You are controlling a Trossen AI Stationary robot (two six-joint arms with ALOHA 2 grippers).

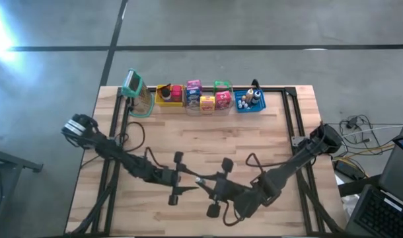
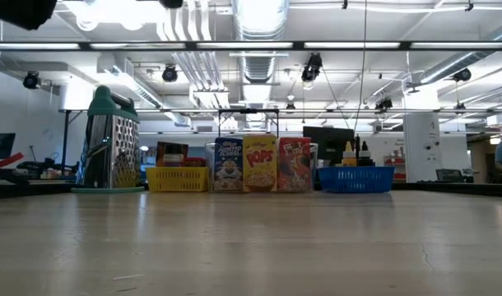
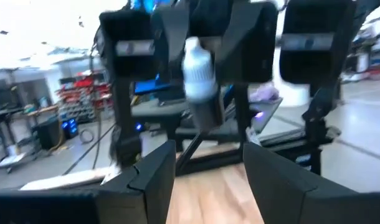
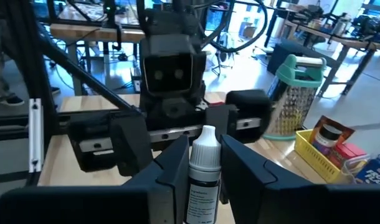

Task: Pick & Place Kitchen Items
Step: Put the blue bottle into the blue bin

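A white bottle [image 4: 202, 168] stands upright, clamped between the fingers of the right gripper [image 4: 201, 180] above the near middle of the worktop [image 1: 254, 132]. The left gripper [image 3: 205, 171] faces it just beside, fingers apart and holding nothing. Along the far edge sit a grater [image 1: 137, 92], a yellow bin [image 1: 167, 99], three cereal boxes [image 2: 261, 164] in a clear bin, and a blue bin [image 1: 249, 104] holding small bottles.
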